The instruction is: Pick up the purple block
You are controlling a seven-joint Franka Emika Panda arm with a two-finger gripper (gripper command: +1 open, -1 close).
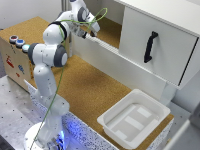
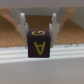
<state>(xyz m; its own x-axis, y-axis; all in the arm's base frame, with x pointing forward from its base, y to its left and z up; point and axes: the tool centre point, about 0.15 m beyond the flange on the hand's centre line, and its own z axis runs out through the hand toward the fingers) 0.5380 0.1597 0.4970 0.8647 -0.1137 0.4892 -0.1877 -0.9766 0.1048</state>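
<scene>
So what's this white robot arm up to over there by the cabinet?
The white robot arm is reaching over the cork-topped counter toward the open white cabinet. In the wrist view, its gripper has a finger on each side of a dark purple block with yellow letters, seemingly gripping it. Whether the block is lifted yet is unclear. A white plastic tray sits empty nearby.

The white, jointed Franka arm [image 1: 49, 55] rises from its round base at the exterior view's lower left, folds at the elbow and reaches up toward the top middle. Its pale two-fingered gripper [image 2: 39, 26] is clamped on the purple block [image 2: 39, 45].
</scene>
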